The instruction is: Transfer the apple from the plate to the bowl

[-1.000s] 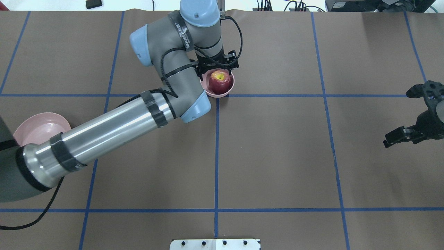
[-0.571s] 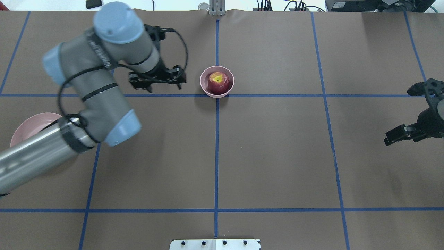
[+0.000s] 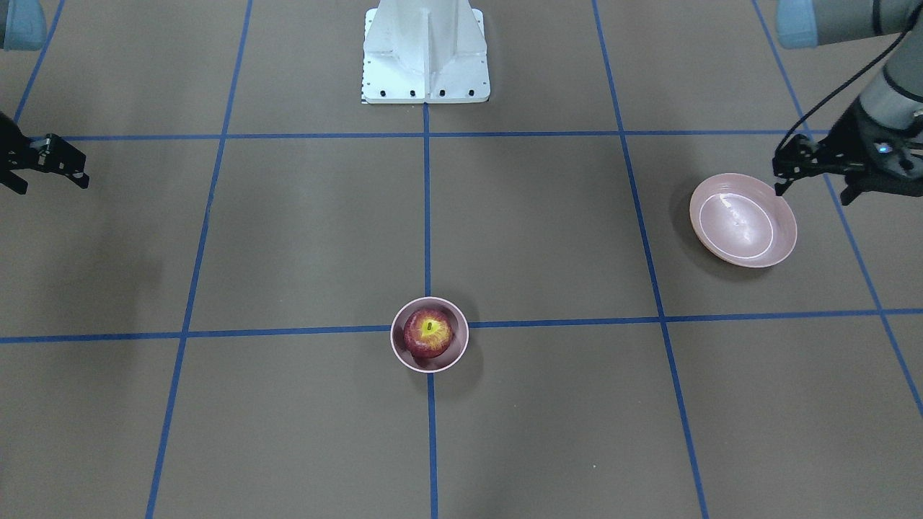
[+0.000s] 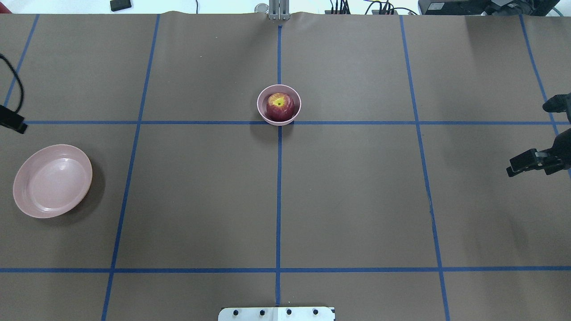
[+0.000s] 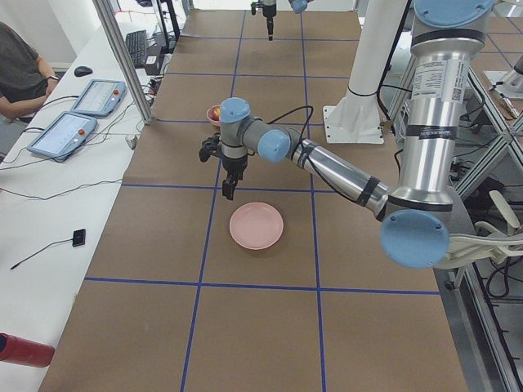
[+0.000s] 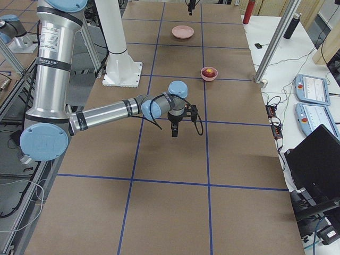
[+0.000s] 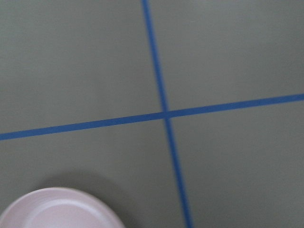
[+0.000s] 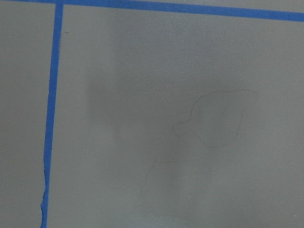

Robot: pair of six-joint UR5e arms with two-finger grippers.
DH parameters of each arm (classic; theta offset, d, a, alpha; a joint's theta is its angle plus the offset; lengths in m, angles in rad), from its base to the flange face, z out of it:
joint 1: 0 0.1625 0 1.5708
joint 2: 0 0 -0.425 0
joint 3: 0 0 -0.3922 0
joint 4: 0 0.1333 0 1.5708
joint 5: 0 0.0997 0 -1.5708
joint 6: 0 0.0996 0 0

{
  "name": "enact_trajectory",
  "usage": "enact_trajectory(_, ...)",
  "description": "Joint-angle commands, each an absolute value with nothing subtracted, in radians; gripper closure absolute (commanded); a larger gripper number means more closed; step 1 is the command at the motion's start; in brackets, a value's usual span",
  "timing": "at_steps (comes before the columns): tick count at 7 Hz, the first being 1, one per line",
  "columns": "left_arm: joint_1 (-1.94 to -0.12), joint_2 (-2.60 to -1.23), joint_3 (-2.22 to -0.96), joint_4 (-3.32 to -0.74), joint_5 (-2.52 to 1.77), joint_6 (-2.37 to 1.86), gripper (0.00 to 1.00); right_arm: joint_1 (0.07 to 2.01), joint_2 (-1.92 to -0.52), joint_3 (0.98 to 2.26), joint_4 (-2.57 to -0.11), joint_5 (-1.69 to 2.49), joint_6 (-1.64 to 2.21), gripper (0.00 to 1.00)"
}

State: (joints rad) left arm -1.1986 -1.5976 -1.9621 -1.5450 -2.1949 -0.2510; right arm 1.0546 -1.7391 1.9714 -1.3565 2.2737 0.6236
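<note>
The dark red apple point(image 4: 279, 105) sits in the small pink bowl point(image 4: 264, 111) at the table's centre line, stem dimple up; they also show in the front-facing view, the apple point(image 3: 429, 331) in the bowl point(image 3: 453, 353). The wide pink plate point(image 4: 52, 180) lies bare at the left side. My left gripper point(image 3: 812, 193) hangs open and holds nothing, high above the table near the plate's point(image 3: 743, 220) far side; only a bit of it shows at the overhead view's left edge point(image 4: 12, 120). My right gripper point(image 4: 537, 133) is open and holds nothing at the far right.
The white robot base mount point(image 4: 276, 313) is at the near middle edge. Blue tape lines point(image 4: 279, 200) cross the brown table. A metal post point(image 4: 277, 11) stands at the far edge. An operator point(image 5: 20, 69) and tablets point(image 5: 65, 135) are beside the table.
My left arm has let go of the apple in the bowl and swung away left, to the plate. The apple stays in the bowl. My right gripper has drifted slightly right.
</note>
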Motion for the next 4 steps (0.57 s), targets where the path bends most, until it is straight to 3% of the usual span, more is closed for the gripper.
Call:
enact_trajectory(1,-1.380,-1.563,-1.823,-1.581,-2.282,0.027,0.02,1.122,-1.761,1.960,-1.359,2.292,0.603,0.00)
enact_trajectory(4,-1.390,-1.562,-1.802,-1.601,-2.310,0.031,0.02,1.278,-1.809,1.908,-1.371,2.382,0.280,0.00)
